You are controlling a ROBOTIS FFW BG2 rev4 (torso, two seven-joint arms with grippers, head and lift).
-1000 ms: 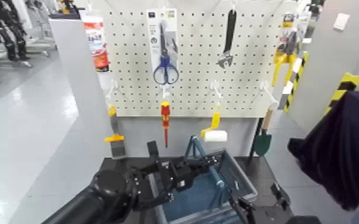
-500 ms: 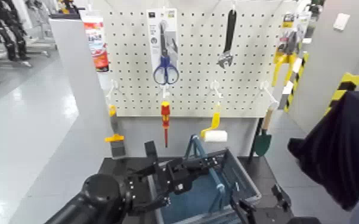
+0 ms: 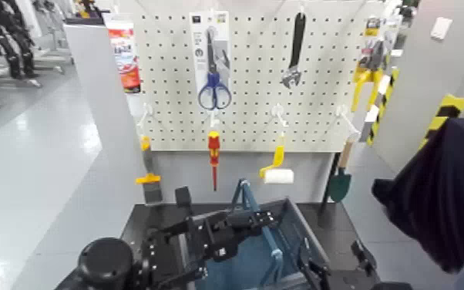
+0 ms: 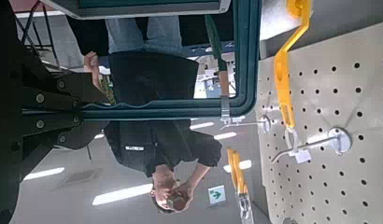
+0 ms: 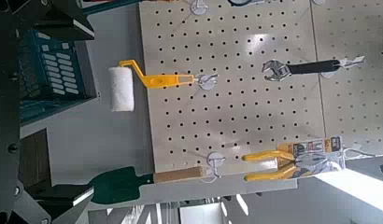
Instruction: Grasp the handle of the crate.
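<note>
White pegboard (image 3: pixel 281 77) fills the wall behind the work area, hung with blue-handled scissors (image 3: pixel 213 89), a dark wrench (image 3: pixel 294 54), a red-and-yellow screwdriver (image 3: pixel 213 154), a yellow-handled paint roller (image 3: pixel 275 170), a green trowel (image 3: pixel 340 181) and yellow pliers (image 3: pixel 368 77). Below it, on a dark table (image 3: pixel 146 220), sits the crate (image 3: pixel 300 227), grey-rimmed with a blue-teal slatted inside, near the middle of the head view and just under the screwdriver and roller. Its handle (image 3: pixel 244 197), a thin teal bail bar, stands raised above the crate's far rim rather than lying flat. The left gripper (image 3: pixel 250 220) reaches in from the left over the crate's open top, its black fingers right at the middle of the raised bar; they seem to be clenched around the handle, though the dark fingers and bar overlap too much to be sure. In the left wrist view the teal bar (image 4: pixel 244 56) runs close past the camera, with a person in a dark top (image 4: pixel 152 112) standing beyond it. The right gripper (image 3: pixel 335 270) waits low at the near right corner of the crate; its fingers are parted. A dark cloth-covered shape (image 3: pixel 443 200) stands at the far right.
</note>
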